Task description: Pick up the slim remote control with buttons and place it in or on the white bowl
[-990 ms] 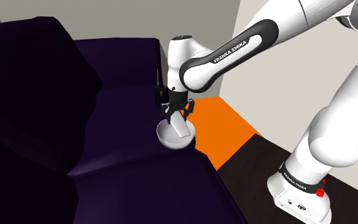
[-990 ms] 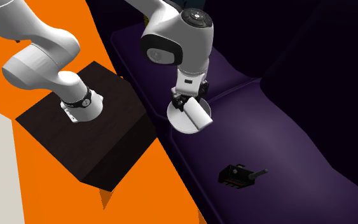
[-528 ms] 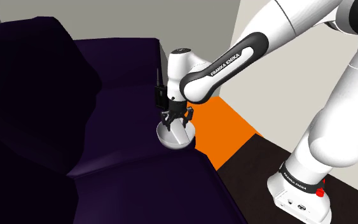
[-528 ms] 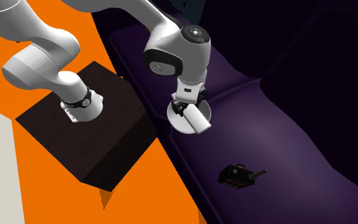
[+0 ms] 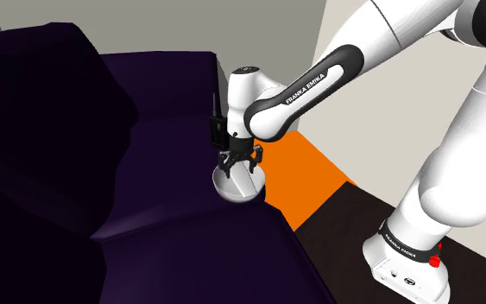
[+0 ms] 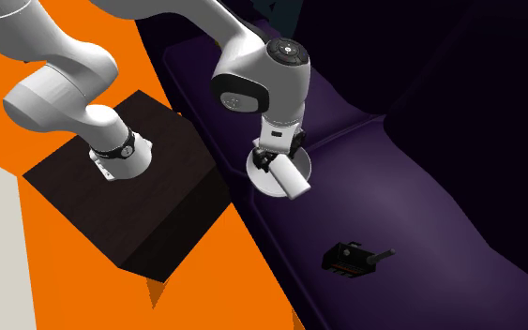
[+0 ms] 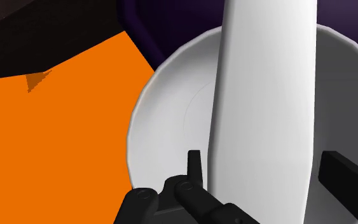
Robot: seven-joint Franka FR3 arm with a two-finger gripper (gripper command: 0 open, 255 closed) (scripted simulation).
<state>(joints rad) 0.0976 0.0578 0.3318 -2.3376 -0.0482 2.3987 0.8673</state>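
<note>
The slim remote (image 7: 266,95), drawn plain white, lies slanted in the white bowl (image 7: 165,114) with its far end over the rim. The bowl (image 5: 232,192) sits at the front edge of the dark purple sofa seat (image 5: 163,164). My gripper (image 7: 265,168) hangs right over the bowl and straddles the near end of the remote. Its fingers stand slightly apart from the remote's sides, so it is open. In the shoulder view the gripper (image 5: 239,164) reaches into the bowl. The second exterior view has the remote (image 6: 290,176) sticking out of the bowl (image 6: 257,178) below the gripper (image 6: 276,164).
A small black gadget with a thin rod (image 6: 351,257) lies further along the sofa seat, also seen just behind the wrist (image 5: 216,125). Orange floor (image 6: 196,272) runs along the sofa front. The dark stand box (image 6: 130,206) is close to the bowl. The sofa back (image 5: 34,129) rises behind.
The gripper came down with the remote into the bowl, and its fingers have parted from the remote's sides. The bowl and the black gadget have stayed put.
</note>
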